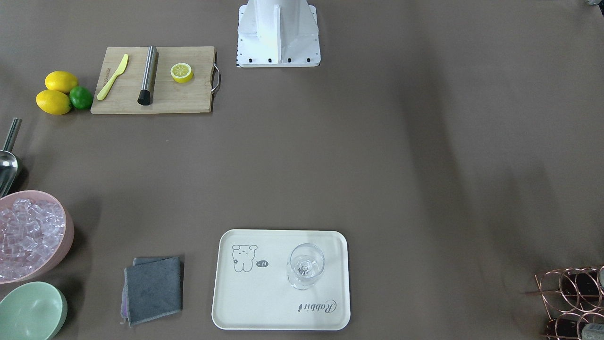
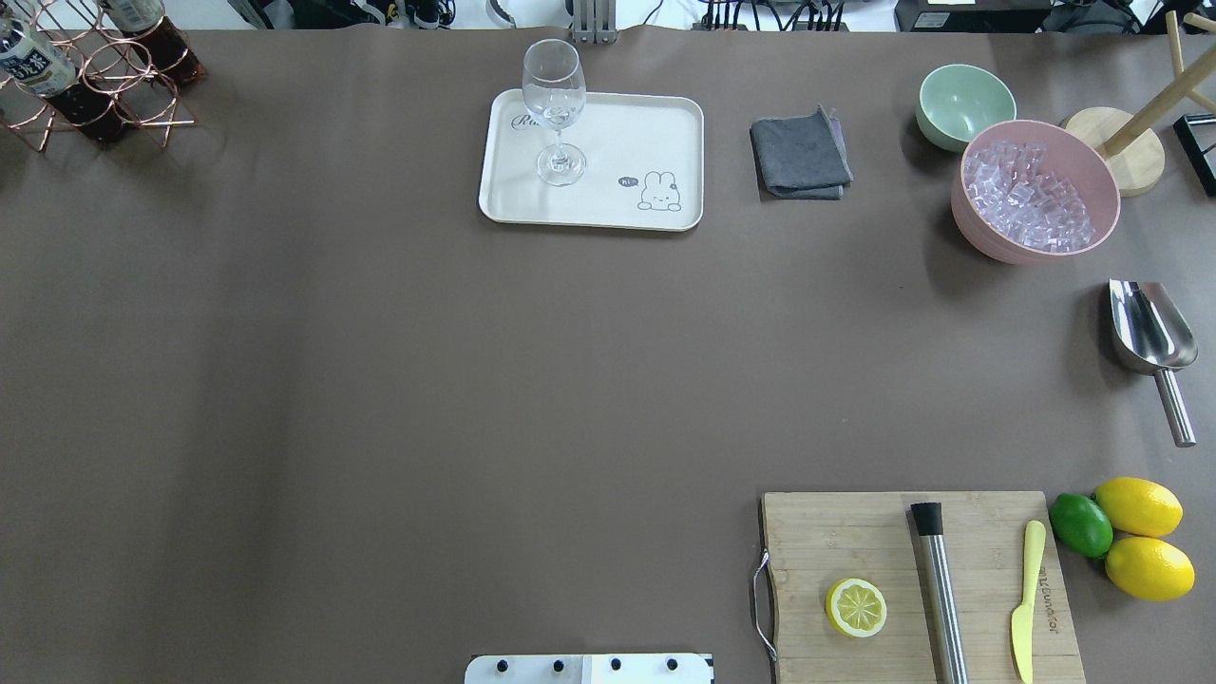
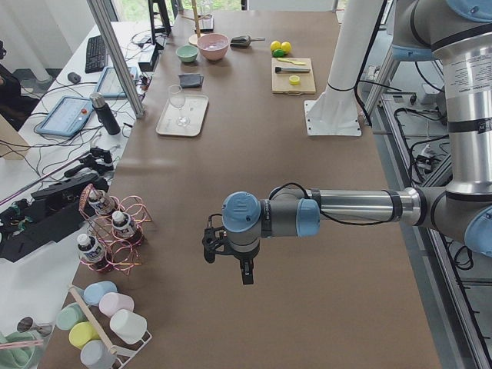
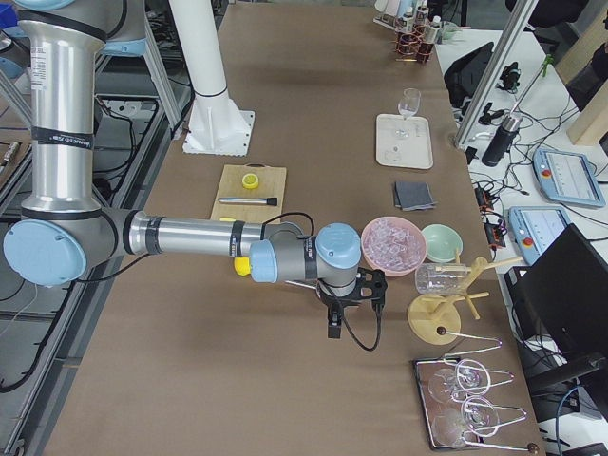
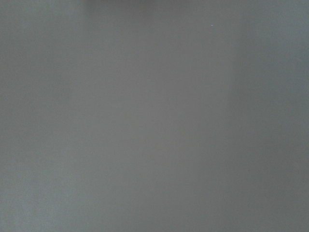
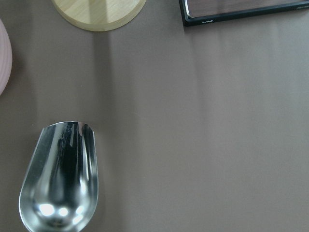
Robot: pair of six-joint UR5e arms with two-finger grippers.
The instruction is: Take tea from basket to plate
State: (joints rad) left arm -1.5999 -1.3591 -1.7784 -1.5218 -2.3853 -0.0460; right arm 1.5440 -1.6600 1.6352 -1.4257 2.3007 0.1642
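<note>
The basket [image 2: 87, 84], a rose-gold wire carrier, stands at the table's far left corner and also shows in the exterior left view [image 3: 115, 231]. Three tea bottles stand in it, dark liquid with white caps, one of them near the middle [image 3: 121, 224]. The plate [image 2: 627, 123], a cream tray, lies at the far middle with a wine glass [image 2: 554, 104] standing on it. My left gripper [image 3: 229, 265] hangs over bare table, well apart from the basket. My right gripper [image 4: 350, 318] hangs near the pink bowl. I cannot tell whether either gripper is open or shut.
A pink bowl of ice [image 2: 1035, 190], a mint-green bowl [image 2: 964, 104], a grey cloth [image 2: 800, 157] and a steel scoop [image 2: 1149, 332] lie at the right. A cutting board [image 2: 912, 579] with a half lemon, and two lemons [image 2: 1140, 508] with a lime, lie near right.
</note>
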